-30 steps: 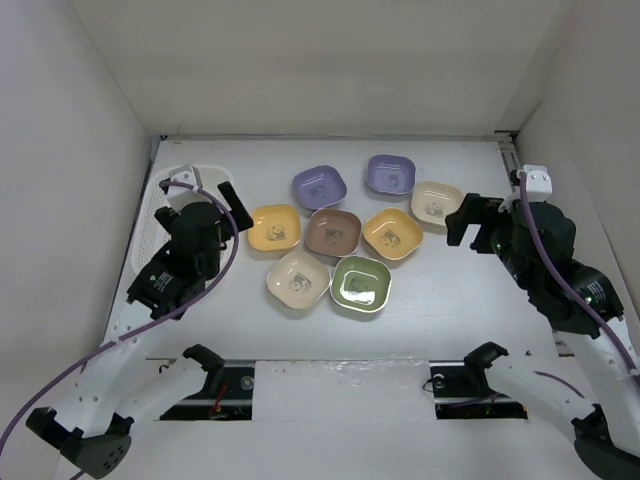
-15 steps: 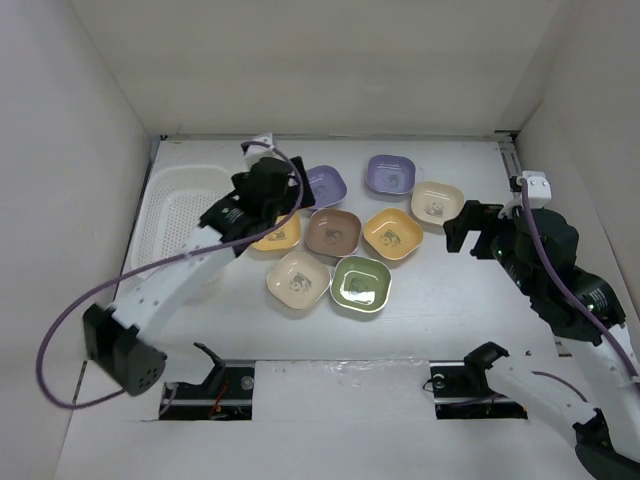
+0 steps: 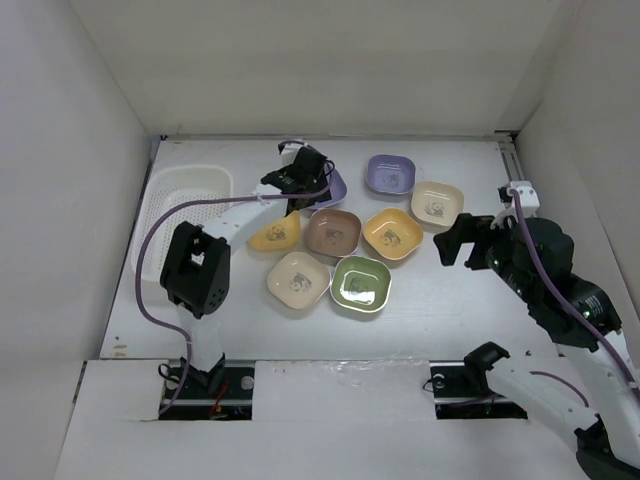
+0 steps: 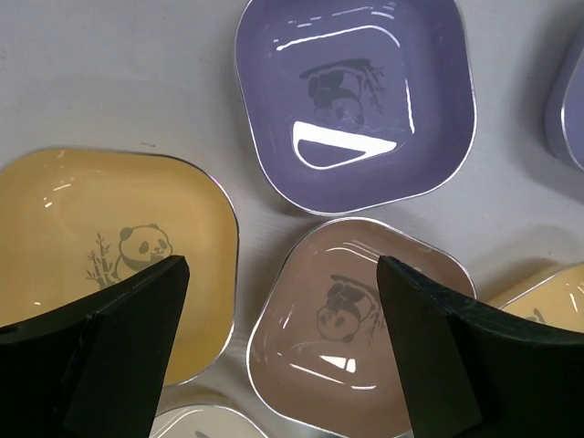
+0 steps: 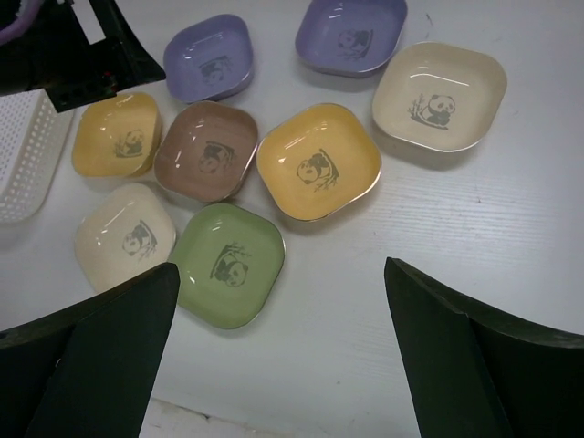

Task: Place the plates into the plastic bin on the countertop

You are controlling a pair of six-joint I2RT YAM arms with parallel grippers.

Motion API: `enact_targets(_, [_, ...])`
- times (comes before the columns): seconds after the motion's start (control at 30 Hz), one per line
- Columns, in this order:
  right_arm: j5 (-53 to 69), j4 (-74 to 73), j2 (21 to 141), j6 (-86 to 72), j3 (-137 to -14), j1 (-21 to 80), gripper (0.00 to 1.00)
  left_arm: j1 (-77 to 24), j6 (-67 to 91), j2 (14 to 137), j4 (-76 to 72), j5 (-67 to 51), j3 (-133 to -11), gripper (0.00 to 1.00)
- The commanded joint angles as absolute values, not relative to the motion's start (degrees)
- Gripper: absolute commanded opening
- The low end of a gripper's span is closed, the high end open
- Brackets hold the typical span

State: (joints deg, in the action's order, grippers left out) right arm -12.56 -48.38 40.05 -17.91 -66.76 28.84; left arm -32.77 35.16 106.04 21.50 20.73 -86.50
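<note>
Overhead, bin [image 3: 190,185] shows beside plates [image 3: 333,232] (L wrist cam: plates only).

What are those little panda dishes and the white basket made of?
Dishes: glossy, with sharp light reflections and thin pale rims; probably melamine plastic, though glazed ceramic is possible. Basket: matte cream-white plastic by the look, moulded with a grid of small holes.
</note>
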Motion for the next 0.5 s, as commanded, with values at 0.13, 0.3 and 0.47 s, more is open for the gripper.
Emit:
enact_targets(0.13, [-11.95, -45.88, 37.97, -17.93, -66.27, 28.39, 1.0, -32.52, 37.7, 105.82, 22.15, 21.97, -87.89, 0.75])
enact_targets(0.3, [-11.87, -45.88, 38.5, -17.93, -66.27, 28.39, 1.0, -30.77, 38.23, 105.82, 22.15, 21.45, -85.78, 0.66])
enact_targets(0.47, [-11.34, -44.74, 38.5, -17.93, -65.74, 28.39, 1.0, -30.15, 38.94, 106.96, 22.15, 20.83, -82.89, 0.65])
